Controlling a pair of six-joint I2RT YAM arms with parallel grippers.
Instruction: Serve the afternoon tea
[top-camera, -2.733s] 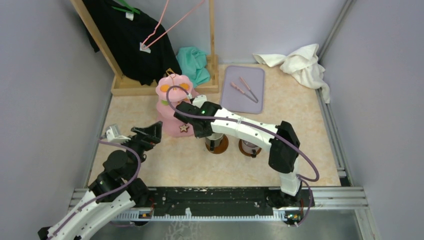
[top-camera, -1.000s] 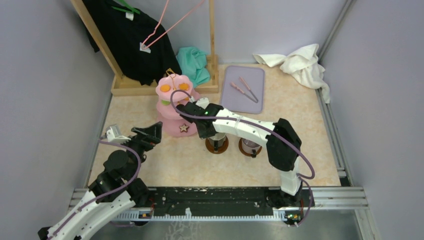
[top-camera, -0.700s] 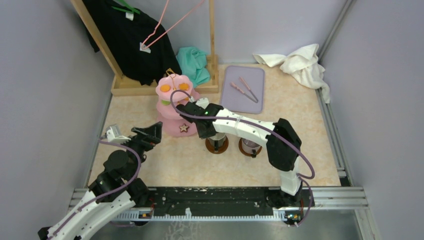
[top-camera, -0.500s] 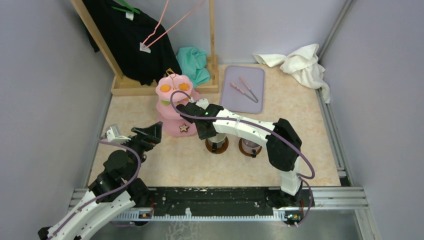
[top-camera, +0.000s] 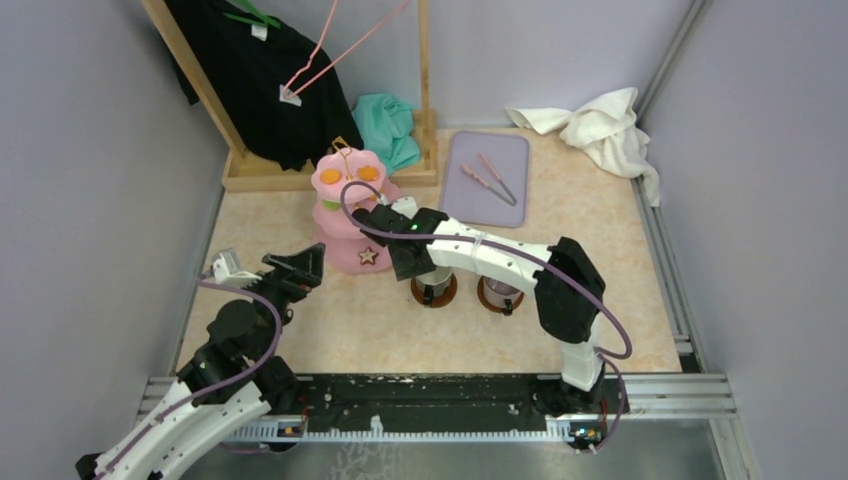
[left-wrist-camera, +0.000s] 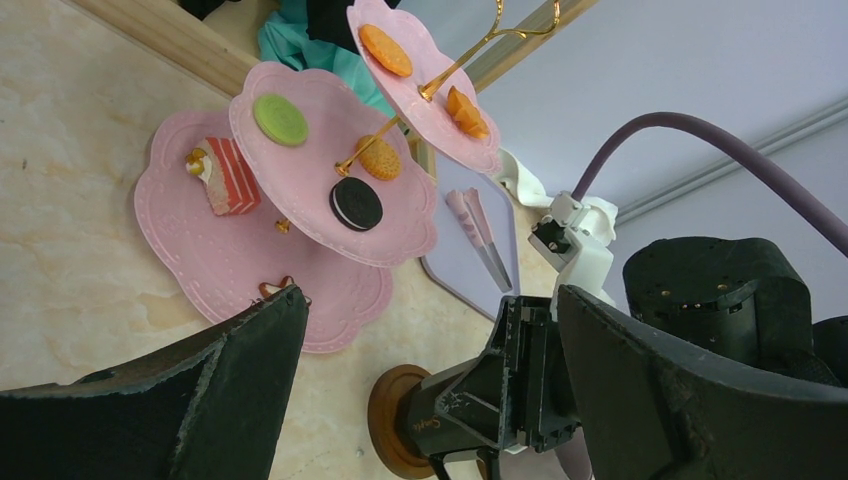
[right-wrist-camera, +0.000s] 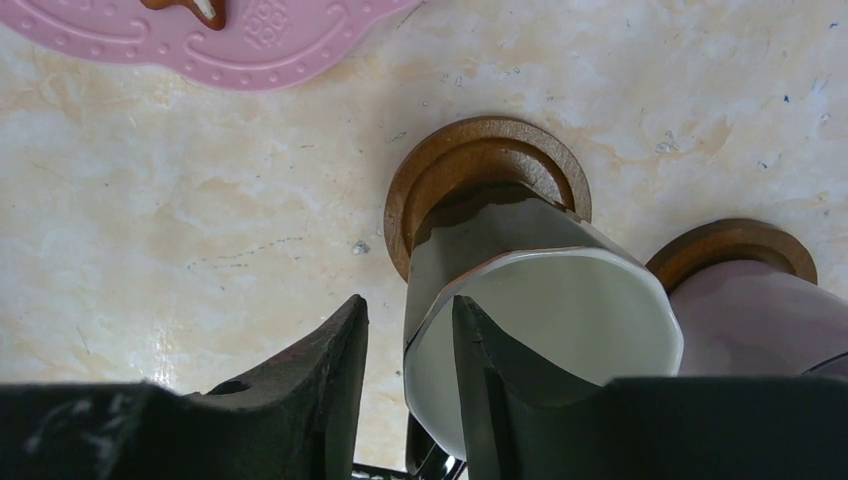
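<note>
In the top view the stand (top-camera: 347, 215) sits a little left of centre. Just right of it and nearer, the right claw (top-camera: 412, 262) hangs over the left saucer (top-camera: 436, 296), but its jaws are hidden here. The left claw (top-camera: 303, 268) waits near left, apart from the stand.

In the left wrist view, that claw gapes wide on nothing. Beyond it the tiers carry a green round (left-wrist-camera: 280, 118), a black round (left-wrist-camera: 356, 203) and orange ones.

The right wrist view shows the cream mug (right-wrist-camera: 545, 300) on its saucer, the mauve mug (right-wrist-camera: 740, 320) just right. The jaws stand partly open, one finger outside the cream mug's left wall, the other over its mouth, with a gap showing.

We judge the mug stiff, smooth and slippery, loose on the saucer. The wall at the rim suits a square pinch.
</note>
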